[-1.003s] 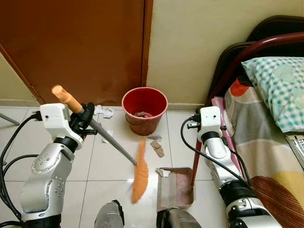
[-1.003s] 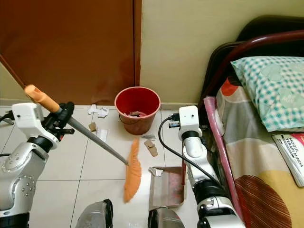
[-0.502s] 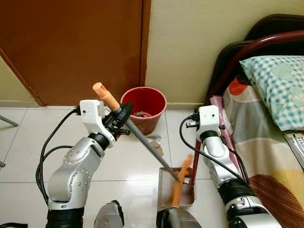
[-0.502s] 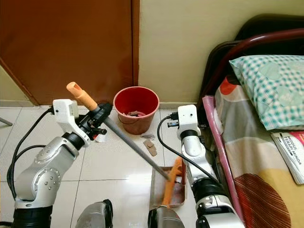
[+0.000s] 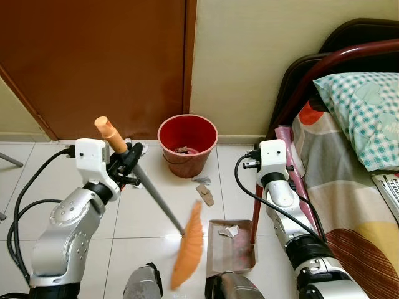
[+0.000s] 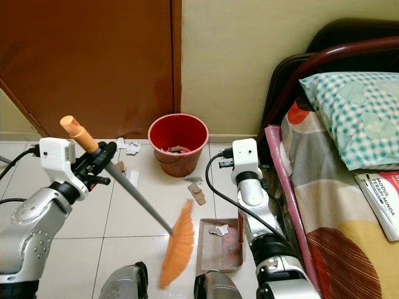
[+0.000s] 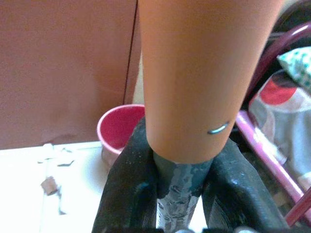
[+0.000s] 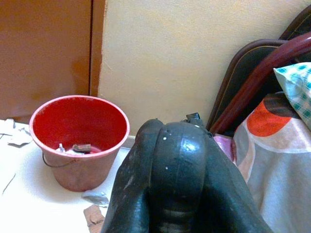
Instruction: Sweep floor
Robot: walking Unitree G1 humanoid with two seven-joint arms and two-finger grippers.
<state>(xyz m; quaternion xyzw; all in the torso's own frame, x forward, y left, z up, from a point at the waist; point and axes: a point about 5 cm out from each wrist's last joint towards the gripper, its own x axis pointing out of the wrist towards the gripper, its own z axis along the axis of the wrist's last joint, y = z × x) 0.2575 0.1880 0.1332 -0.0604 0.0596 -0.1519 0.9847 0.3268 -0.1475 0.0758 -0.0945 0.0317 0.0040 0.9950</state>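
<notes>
My left gripper [image 5: 129, 163] is shut on the broom's grey shaft [image 5: 159, 200], just below its orange grip [image 7: 194, 87]. The orange bristles [image 5: 189, 248] are blurred, low over the tiles just left of the dustpan [image 5: 224, 254]. A white paper scrap [image 5: 232, 231] lies in the pan. My right gripper [image 8: 177, 131] is shut on the dark top of the dustpan's upright red handle [image 5: 255, 213]. A cardboard scrap [image 5: 204, 194] and a paper bit [image 5: 202, 180] lie between the pan and the red bucket [image 5: 187, 142]. More paper scraps [image 6: 128, 147] lie left of the bucket.
The bed [image 5: 349, 187] with its dark red frame [image 5: 305, 93] and checked pillow [image 5: 365, 106] stands close on my right. A brown door [image 5: 100, 62] and a cream wall [image 5: 249, 56] stand behind the bucket. A book [image 6: 380, 202] lies on the bed.
The broom head, inside the dustpan half a second ago, has swung back left out of it. A paper scrap now lies in the pan. My right arm has held still.
</notes>
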